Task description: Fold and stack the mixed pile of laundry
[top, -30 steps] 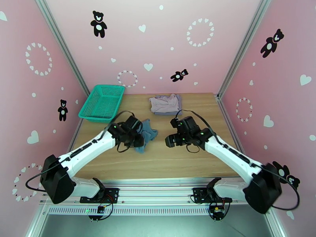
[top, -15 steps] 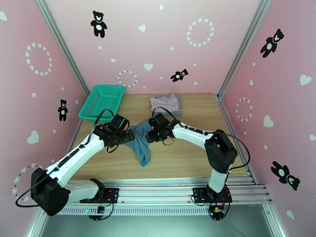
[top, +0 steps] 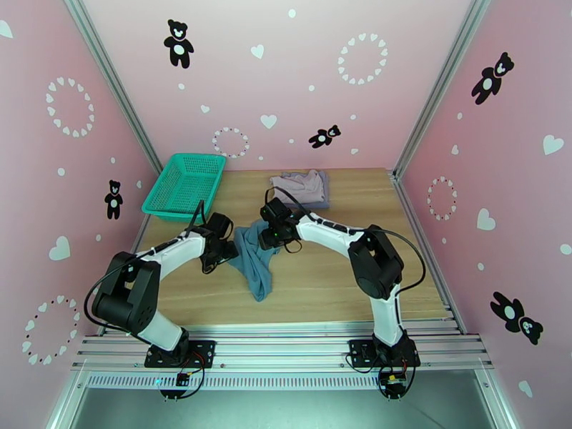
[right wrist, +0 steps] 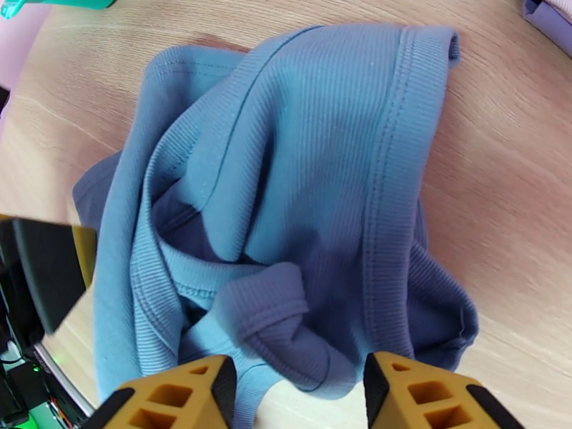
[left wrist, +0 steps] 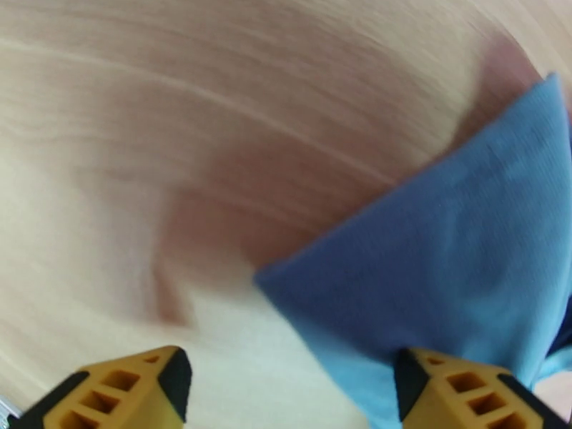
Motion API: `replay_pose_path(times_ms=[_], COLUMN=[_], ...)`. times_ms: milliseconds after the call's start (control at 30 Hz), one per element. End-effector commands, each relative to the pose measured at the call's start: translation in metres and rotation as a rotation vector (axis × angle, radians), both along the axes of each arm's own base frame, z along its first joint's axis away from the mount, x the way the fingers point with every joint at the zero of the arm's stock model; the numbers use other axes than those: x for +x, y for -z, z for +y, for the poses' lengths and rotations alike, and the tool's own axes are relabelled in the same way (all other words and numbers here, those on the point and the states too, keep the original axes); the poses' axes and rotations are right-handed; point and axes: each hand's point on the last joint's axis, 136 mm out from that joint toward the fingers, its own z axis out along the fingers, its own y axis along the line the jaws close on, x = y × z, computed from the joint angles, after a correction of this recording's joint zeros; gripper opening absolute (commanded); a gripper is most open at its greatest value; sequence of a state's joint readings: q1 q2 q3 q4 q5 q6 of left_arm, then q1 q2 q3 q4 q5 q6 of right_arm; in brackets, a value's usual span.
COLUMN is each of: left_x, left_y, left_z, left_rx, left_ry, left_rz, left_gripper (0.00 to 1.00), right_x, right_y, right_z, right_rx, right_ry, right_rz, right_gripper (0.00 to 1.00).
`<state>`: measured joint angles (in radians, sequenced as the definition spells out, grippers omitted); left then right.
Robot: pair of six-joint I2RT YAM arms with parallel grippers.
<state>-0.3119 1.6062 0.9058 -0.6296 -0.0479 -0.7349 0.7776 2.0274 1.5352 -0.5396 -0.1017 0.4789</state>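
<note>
Chg: top (top: 256, 259) was bunched under L arm 1 s ago, now pulled long at mid surface (top: 343, 280); R arm moved in. L fingers (left wrist: 129, 387) released, corner beside 1. R fingers (right wrist: 422, 391) half apart over crumpled cloth, grip unclear. Prob. flattening; fold not begun.

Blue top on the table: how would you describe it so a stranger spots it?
Start at the wooden table and look to its middle. The blue top lies crumpled there. It is ribbed blue, while the folded clothes at the far edge are pale mauve.
</note>
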Motion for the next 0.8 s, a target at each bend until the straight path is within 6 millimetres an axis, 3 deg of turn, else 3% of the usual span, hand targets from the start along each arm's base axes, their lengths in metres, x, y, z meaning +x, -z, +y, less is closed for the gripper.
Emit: replay_pose_path(times_ms=[0,133,300,400,433,467,500,633,700,767], left_x=[0.015,0.015,0.014,0.014,0.015,0.015,0.015,0.018,0.018,0.018], left_y=[0.003,0.014,0.022,0.023,0.022,0.021,0.019,-0.014,-0.046,-0.092], left_z=[-0.006,-0.008,-0.008,-0.007,-0.007,-0.006,-0.005,-0.003,0.000,0.004], left_rx=[-0.033,-0.044,-0.044,-0.040,-0.039,-0.034,-0.028,-0.032,-0.033,-0.036], left_ry=[-0.003,-0.005,-0.010,-0.012,-0.014,-0.015,-0.018,-0.023,-0.024,-0.022], left_rz=[-0.031,-0.017,-0.006,-0.005,-0.009,-0.010,-0.015,-0.080,-0.139,-0.221], left_gripper=[0.69,0.59,0.41,0.24,0.16,0.00,0.00,0.00,0.00,0.00], right_x=[-0.010,-0.016,-0.012,-0.010,-0.009,-0.008,-0.008,-0.008,-0.008,-0.009], right_y=[0.016,0.024,0.026,0.023,0.021,0.017,0.014,-0.029,-0.067,-0.113], right_z=[-0.004,-0.001,0.001,0.002,0.001,0.000,-0.001,-0.017,-0.035,-0.061], right_rx=[-0.053,-0.051,-0.053,-0.055,-0.058,-0.061,-0.064,-0.081,-0.083,-0.074], right_ry=[-0.038,-0.050,-0.046,-0.048,-0.047,-0.045,-0.045,-0.032,-0.004,0.047], right_rz=[0.043,0.057,0.046,0.039,0.035,0.028,0.023,-0.053,-0.117,-0.197], right_gripper=[0.51,0.49,0.36,0.21,0.12,0.00,0.00,0.00,0.00,0.00])
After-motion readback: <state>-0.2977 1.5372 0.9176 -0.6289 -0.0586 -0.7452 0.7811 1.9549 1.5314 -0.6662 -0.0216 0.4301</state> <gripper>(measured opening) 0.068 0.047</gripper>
